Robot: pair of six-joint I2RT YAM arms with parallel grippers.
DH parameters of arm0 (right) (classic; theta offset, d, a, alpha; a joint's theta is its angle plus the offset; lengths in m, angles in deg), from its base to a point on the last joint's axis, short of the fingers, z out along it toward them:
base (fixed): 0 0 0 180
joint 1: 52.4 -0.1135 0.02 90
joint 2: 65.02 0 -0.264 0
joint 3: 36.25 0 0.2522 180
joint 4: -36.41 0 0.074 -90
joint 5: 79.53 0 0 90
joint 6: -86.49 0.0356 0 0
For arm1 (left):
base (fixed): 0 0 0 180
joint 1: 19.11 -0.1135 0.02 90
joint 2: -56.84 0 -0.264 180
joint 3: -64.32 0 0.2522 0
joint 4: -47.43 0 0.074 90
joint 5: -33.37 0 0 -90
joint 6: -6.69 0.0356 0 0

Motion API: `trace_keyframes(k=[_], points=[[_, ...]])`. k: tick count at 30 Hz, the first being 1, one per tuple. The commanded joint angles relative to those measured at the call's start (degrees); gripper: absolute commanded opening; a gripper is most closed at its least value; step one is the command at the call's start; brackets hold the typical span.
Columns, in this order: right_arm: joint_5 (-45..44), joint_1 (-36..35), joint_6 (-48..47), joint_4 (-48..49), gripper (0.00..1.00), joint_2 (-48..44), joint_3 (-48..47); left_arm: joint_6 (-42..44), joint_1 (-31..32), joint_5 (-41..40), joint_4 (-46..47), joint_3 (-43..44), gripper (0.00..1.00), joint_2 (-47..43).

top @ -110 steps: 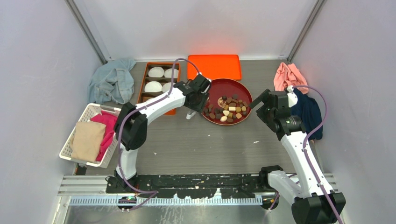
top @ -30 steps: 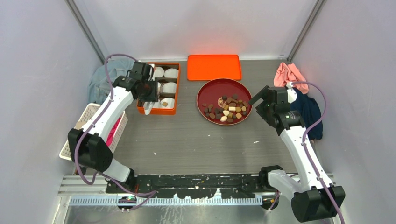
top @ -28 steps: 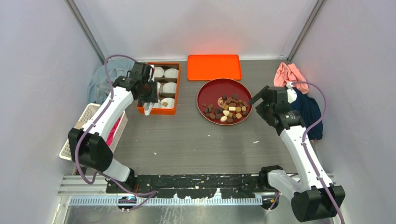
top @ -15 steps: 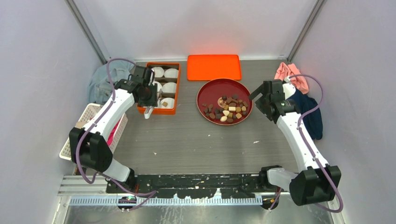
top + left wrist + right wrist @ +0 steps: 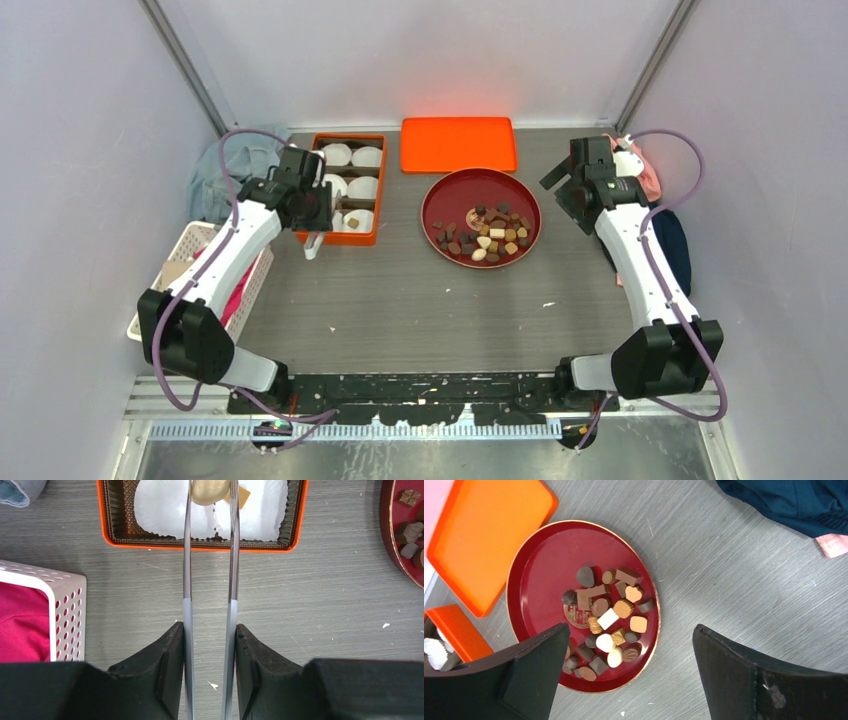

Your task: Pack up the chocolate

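The chocolate [image 5: 487,236] [image 5: 609,622] lies heaped on a round red plate [image 5: 455,195] [image 5: 536,580]. My left gripper [image 5: 308,207] [image 5: 209,630] is shut on a pair of metal tongs [image 5: 186,570]. The tongs reach into the front of the orange box [image 5: 338,240] [image 5: 200,547]. A tan chocolate [image 5: 210,489] sits between their tips over a white paper cup [image 5: 160,505]. I cannot tell whether it rests in the cup. My right gripper [image 5: 565,188] [image 5: 629,630] hangs open and empty, high beside the plate's right edge.
An orange lid [image 5: 458,143] [image 5: 479,535] lies behind the plate. A white basket [image 5: 150,300] [image 5: 65,610] with pink and tan cloths stands at the left, a blue cloth [image 5: 222,170] behind it. Pink [image 5: 652,178] and navy [image 5: 665,240] [image 5: 789,500] cloths lie at the right.
My right arm has swung away from me toward the far right corner, its gripper still open. My left gripper with the tongs has moved up and left to the box.
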Motion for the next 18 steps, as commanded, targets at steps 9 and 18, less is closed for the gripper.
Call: trace_keyframes(k=[9,18], points=[[0.61,0.59,-2.71,-4.34,0.98,2.28,-7.06,-1.36,-0.86,-7.95,1.51,0.88,0.00,1.54],[2.86,0.64,-1.76,-3.43,0.97,5.81,-9.52,-0.87,-2.07,-5.83,-0.14,1.72,0.00,5.04]])
